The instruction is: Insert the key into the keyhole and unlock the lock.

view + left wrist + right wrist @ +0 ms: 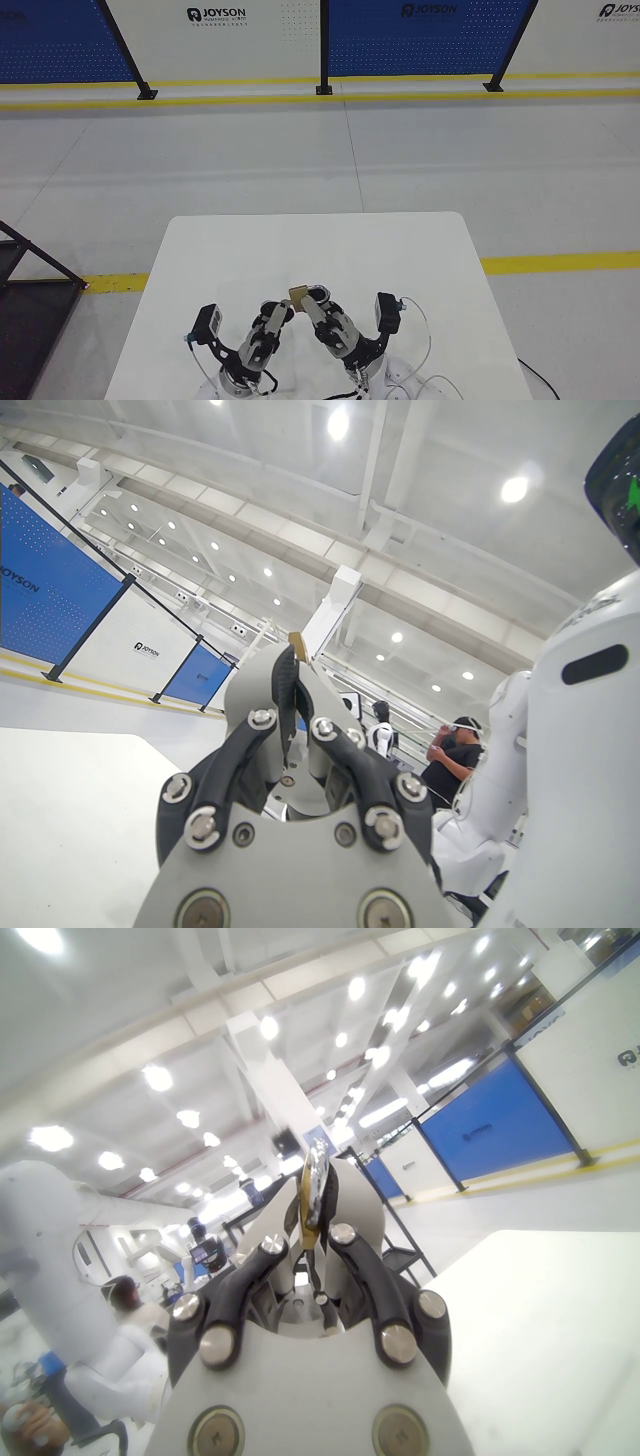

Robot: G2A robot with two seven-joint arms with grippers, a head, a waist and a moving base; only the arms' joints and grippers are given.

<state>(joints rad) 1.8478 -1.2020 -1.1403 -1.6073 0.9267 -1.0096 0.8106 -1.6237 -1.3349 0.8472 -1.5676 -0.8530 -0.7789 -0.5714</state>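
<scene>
Near the robot's edge of the table [400, 250], both arms are raised and angled in toward each other, tips nearly meeting; the right gripper [320, 1180] is clamped on the lock [311, 1208], brass body down between the pads and the chrome shackle poking out past the fingertips; the left gripper [296, 672] is pinched tight on a thin brass sliver that I'd say is the key [298, 645], just its end sticking out beyond the tips.

The thing that matters imo: the key's long axis runs along the left fingers and points across at the lock, so the lock sits just to the right of the key tip; the left arm does the poking and the right arm just has to hold steady.

From the top view you get the geometry, left gripper [278, 312] and right gripper [322, 308] converging on the brass bit [298, 294] between them; it's too small there to tell whether the key is touching the lock or already in. The wrist views are the opposite; each shows a solid grip edge-on, but I can't make out the keyhole, so lining the blade up with the slot looks like the fiddly part.
</scene>
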